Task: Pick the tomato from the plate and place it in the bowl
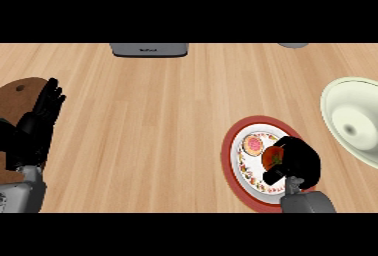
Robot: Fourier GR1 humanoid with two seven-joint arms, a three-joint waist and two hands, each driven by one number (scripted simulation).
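Right hand (295,162) over the plate (235,131), fingers curled round the tomato (274,156), pinching it from the right side. Tomato red, with a dark green stem patch, partly hidden by the black fingers, at the middle of the plate; whether touching the plate's surface or raised just off it, cannot tell. Plate red-rimmed with a white patterned centre. A round pinkish thing (254,144) also on the plate, just up and left of the tomato, apart from the hand. Grey forearm coming in below the plate, from the lower edge.

Bowl (353,117) pale cream, up and right of the plate, cut off by the right edge, near the plate but not touching it.

Left hand (38,125) far left of the plate, resting, fingers straight and pressed together, pointing up, holding nothing. Brown wooden board (21,89) under and behind that hand.

Grey appliance (149,49) well above and left of the plate, at the far edge of the wooden counter (148,135). Small grey thing (293,45) above the plate, at the same far edge, too cut off to name.
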